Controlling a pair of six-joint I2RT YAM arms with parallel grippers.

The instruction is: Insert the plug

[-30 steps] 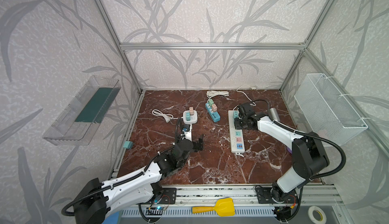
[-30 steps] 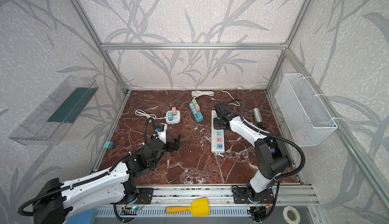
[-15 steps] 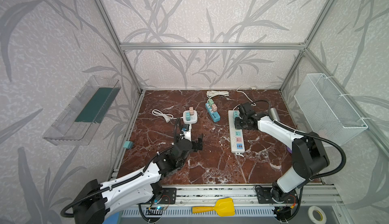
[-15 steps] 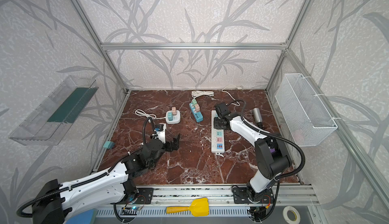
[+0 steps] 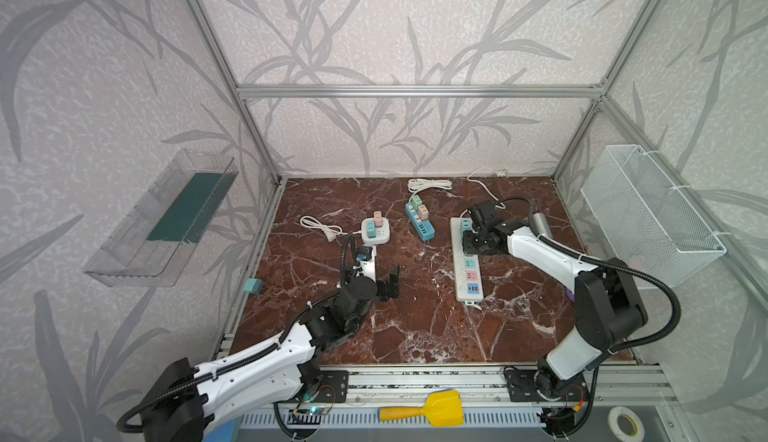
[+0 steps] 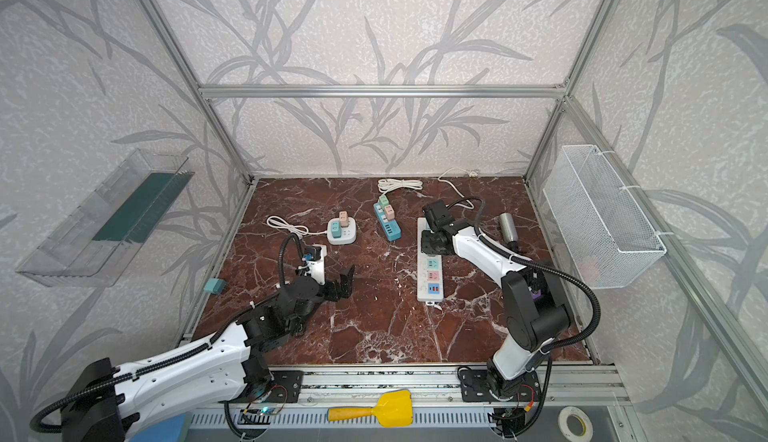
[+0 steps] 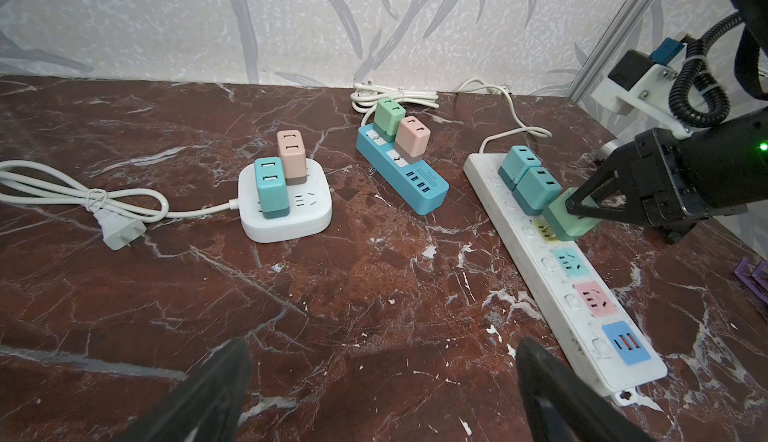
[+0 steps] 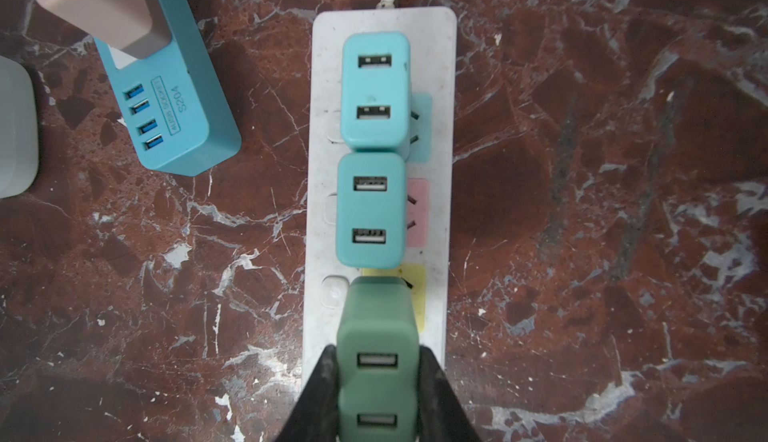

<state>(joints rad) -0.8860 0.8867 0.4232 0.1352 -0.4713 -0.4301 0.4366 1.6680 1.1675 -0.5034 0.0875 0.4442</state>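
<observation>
Green plug (image 8: 376,328) clamped in right claw (image 8: 377,355), at yellow socket (image 8: 417,294) of white strip (image 8: 324,87), left claw (image 7: 382,346) gaping, empty

Yellow scoop (image 5: 436,408), tape roll (image 5: 614,416), wire basket (image 5: 648,211).

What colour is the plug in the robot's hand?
Green plug, clearest in the right wrist view.
</observation>
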